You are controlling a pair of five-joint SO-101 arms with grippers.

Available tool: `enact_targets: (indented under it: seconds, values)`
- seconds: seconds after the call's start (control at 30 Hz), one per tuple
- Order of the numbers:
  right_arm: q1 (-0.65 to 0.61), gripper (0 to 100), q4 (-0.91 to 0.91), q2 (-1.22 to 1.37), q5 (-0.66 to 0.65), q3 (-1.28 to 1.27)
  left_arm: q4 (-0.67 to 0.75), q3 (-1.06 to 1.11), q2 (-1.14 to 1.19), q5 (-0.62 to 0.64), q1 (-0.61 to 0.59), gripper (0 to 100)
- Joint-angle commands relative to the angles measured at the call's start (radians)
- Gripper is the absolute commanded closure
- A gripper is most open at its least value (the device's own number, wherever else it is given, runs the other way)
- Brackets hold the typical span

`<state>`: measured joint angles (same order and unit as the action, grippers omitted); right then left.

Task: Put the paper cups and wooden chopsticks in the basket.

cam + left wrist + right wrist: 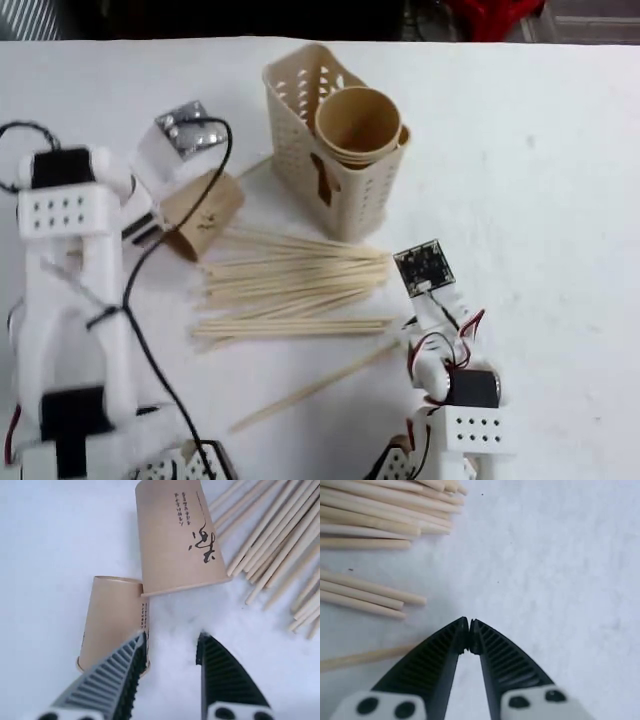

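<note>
White table [560, 150], dark room [250, 18] past its far edge, my left pincer [171, 641] open by two fallen paper cups [175, 535], my right pincer [469, 626] closed, empty, near the chopsticks [290, 275].

A white desk [560, 150] spreads across the high view, its surface matte and evenly lit, with only soft, faint shadows. Its far edge runs nearly straight along the top. Beyond that edge lies a dark strip of room [200, 18]. At the strip's left end sits something pale with slats [25, 18]. Toward the right a red object [490, 12] shows, and just beside it a pale grey surface [600, 22]. What these three are cannot be told.
</note>
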<state>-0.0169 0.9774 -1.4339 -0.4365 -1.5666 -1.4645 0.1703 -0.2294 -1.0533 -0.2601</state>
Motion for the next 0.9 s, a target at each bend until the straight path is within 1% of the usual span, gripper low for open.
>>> enact_targets:
  seconds: [0.0,0.13,0.2,0.27,0.37,0.43,0.53,0.67,0.87]
  values:
    - [0.004,98.1,-0.019,-0.013,-0.009,0.006,0.184,0.226,-0.196,0.008,0.015,82]
    - [0.004,98.1,-0.019,-0.013,-0.009,0.006,0.31,0.376,-0.265,0.002,0.01,82]
    - [0.004,98.1,-0.019,-0.013,-0.009,0.006,0.348,0.431,-0.289,-0.052,-0.005,82]
    - [0.004,98.1,-0.019,-0.013,-0.009,0.006,0.387,0.486,-0.308,-0.083,-0.015,80]
    - [0.001,98.1,-0.019,-0.013,-0.009,0.006,0.485,0.566,-0.337,-0.086,-0.019,76]
    - [0.001,98.1,-0.019,-0.013,-0.009,0.006,0.545,0.608,-0.355,-0.087,-0.012,75]
    - [-0.001,98.1,-0.019,-0.013,-0.009,0.006,0.626,0.644,-0.361,-0.089,0.008,75]
    - [-0.001,98.1,-0.019,-0.013,-0.009,0.006,0.686,0.686,-0.36,-0.11,0.042,74]
    - [-0.001,98.1,-0.019,-0.013,-0.009,0.006,0.772,0.695,-0.36,-0.11,0.065,74]
